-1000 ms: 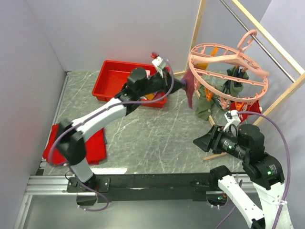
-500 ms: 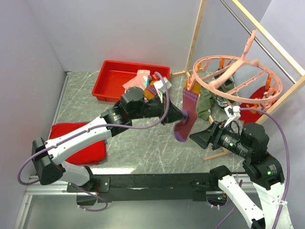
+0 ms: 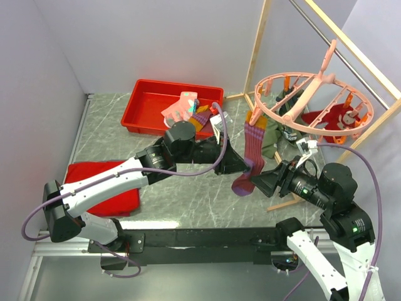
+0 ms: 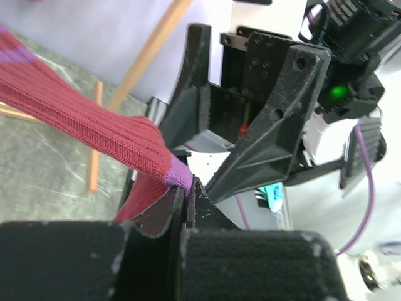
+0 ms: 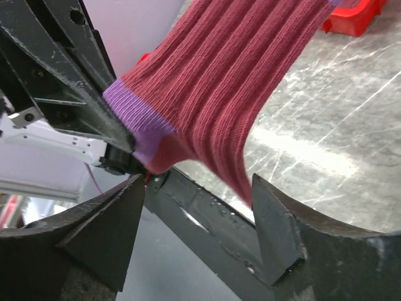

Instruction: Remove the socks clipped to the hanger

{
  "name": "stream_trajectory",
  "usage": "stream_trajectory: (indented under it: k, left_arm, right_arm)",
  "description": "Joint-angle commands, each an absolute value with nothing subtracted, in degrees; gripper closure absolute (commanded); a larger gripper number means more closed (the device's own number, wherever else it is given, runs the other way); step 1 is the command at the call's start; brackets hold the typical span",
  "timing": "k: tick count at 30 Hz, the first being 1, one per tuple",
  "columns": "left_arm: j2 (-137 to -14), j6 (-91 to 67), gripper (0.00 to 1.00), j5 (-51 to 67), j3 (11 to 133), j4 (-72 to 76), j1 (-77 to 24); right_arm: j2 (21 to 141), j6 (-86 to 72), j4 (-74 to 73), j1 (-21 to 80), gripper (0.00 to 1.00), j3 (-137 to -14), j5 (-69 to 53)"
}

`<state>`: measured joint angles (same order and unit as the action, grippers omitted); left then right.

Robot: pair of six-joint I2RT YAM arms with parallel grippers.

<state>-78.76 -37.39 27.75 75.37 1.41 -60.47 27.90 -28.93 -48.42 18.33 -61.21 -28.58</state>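
Top external view: above the marble tabletop, the round pink hanger holds the maroon sock by an orange clip. Left fingers are clamped on its purple patch, likely to tug it free. Right fingers stand spread beside the sock, gripping nothing.

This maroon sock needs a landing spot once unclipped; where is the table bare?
Bare marble lies between the red tray and the red cloth; the tray's left half is empty too. Beneath the hanger is crowded: maroon sock, olive socks, left gripper, right gripper.
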Motion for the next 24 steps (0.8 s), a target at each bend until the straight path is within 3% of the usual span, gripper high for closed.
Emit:
stream_trajectory:
  k: [1,5,10,13,14,15,16,17,21,23,24]
  left_arm:
    - [-76.99,-39.29,0.99,32.42,76.64,2.99,-61.17]
    - [-76.47,-39.46,0.99,34.53,76.47,2.64,-61.26]
    - [-75.06,-38.94,0.99,35.51,75.59,2.64,-61.26]
    - [-74.80,-38.67,0.99,36.30,75.23,2.46,-61.26]
    - [-74.97,-38.58,0.99,36.47,75.58,2.20,-61.26]
    - [-75.14,-38.24,0.99,36.74,75.67,1.50,-61.26]
    - [-75.41,-37.97,0.97,36.91,75.93,1.06,-61.26]
    - [-75.41,-37.88,0.94,36.74,76.46,0.53,-61.26]
    - [-74.97,-35.25,0.52,33.85,76.64,-2.81,-61.08]
    - [-74.18,-34.98,0.46,33.22,75.68,-2.29,-60.03]
    - [-73.92,-35.24,0.26,33.22,75.41,-2.11,-59.25]
  right_arm:
    - [27.33,-24.18,-47.20,18.19,0.23,-62.22,-28.48]
    - [27.16,-23.55,-44.39,18.28,0.27,-61.09,-32.76]
    - [25.93,-26.36,-36.75,18.28,0.42,-57.31,-37.44]
    - [25.05,-27.59,-34.46,18.19,0.59,-56.16,-37.97]
    - [25.05,-27.77,-34.37,18.19,0.79,-55.99,-37.71]
    - [25.05,-28.03,-34.28,18.19,0.92,-56.07,-37.71]
    - [25.05,-28.73,-34.19,18.19,1.00,-55.99,-37.62]
    - [24.96,-29.00,-34.19,18.19,1.00,-56.07,-37.53]
    - [24.17,-30.14,-34.98,18.19,1.00,-55.29,-36.74]
    - [23.38,-30.58,-34.98,18.19,1.00,-54.50,-37.61]
    - [23.38,-30.67,-35.42,18.11,1.00,-54.06,-37.79]
